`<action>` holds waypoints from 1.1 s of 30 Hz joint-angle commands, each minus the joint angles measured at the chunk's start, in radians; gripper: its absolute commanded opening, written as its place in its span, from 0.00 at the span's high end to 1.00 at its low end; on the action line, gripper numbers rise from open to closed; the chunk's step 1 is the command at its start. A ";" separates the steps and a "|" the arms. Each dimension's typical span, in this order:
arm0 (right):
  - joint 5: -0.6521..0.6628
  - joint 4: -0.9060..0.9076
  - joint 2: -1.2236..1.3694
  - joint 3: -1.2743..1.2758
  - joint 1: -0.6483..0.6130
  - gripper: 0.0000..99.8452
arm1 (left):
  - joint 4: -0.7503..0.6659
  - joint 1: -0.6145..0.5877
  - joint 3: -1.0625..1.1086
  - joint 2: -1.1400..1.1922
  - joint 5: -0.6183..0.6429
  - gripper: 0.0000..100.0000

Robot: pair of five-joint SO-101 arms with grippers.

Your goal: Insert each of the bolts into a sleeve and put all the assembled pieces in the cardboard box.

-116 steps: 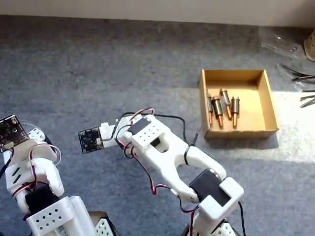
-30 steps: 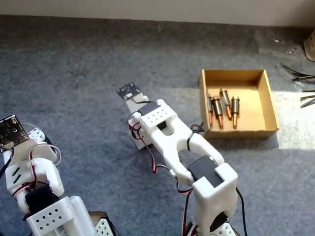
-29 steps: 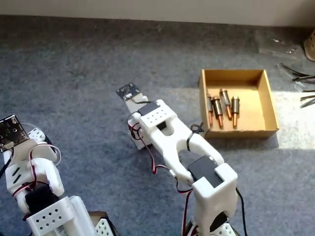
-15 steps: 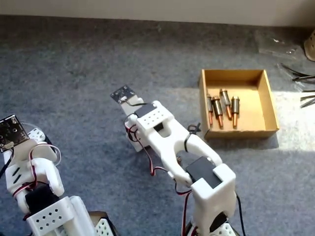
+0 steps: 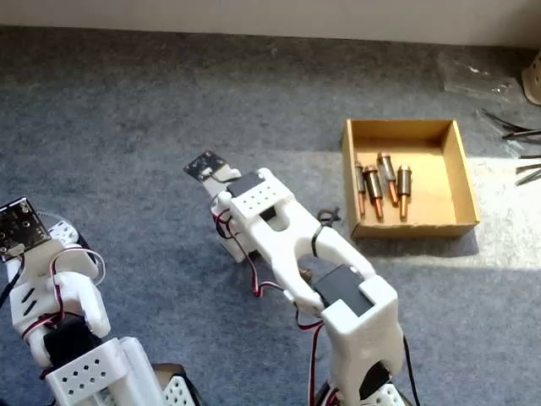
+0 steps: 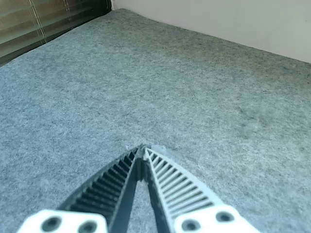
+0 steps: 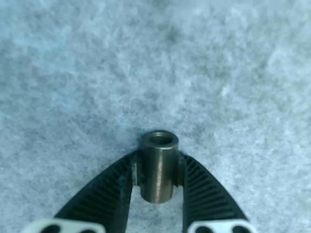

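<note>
Closest in, at the bench's near left corner, the white plastic left arm (image 5: 63, 296) sits folded up. The left jaws are pressed together, their tips meeting in a point above the grey felt-covered bench (image 5: 127, 110).

Beside it, the white plastic right arm (image 5: 292, 241) stretches from the near edge out toward mid-bench, its wrist bent down. The right jaws are pinching a short dark metal cylindrical sleeve (image 7: 158, 170) by its sides. The sleeve's open hollow end sticks out just past the tips, with grey felt behind it. Whether the sleeve touches the felt cannot be told.

In the high view this spot lies to the left of the shallow brown cardboard box (image 5: 414, 228), apart from it. Inside the box lie four assembled pieces (image 5: 373, 193), each a copper-coloured bolt in a grey metal sleeve. They lie side by side toward the box's left wall, roughly parallel.

Farther off, at the bench's right edge past the box, are several thin metal tools (image 5: 526, 173). Beyond them a crumpled clear plastic bag (image 5: 473, 72) lies near the far wall.
</note>
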 commanded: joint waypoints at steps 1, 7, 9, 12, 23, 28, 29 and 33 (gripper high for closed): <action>0.021 0.002 0.035 -0.007 -0.019 0.92 | -0.012 -0.001 -0.007 -0.012 0.003 0.99; 0.018 -0.005 0.036 -0.007 -0.021 0.92 | -0.012 -0.001 -0.007 -0.012 0.003 0.99; 0.020 -0.001 0.038 -0.005 -0.031 0.92 | -0.012 -0.001 -0.007 -0.012 0.003 0.99; 0.020 0.001 0.038 -0.005 -0.035 0.92 | -0.012 -0.001 -0.007 -0.012 0.003 0.99; 0.020 0.002 0.033 -0.005 -0.030 1.00 | -0.012 -0.001 -0.007 -0.012 0.003 0.99; 0.020 0.067 0.033 -0.116 -0.027 1.00 | -0.012 -0.001 -0.004 -0.012 0.003 0.99; 0.020 0.099 0.033 -0.159 -0.027 1.00 | -0.015 -0.001 0.002 -0.012 0.003 0.99; 0.020 0.248 0.033 -0.389 -0.005 1.00 | -0.043 0.001 0.024 -0.012 0.003 0.99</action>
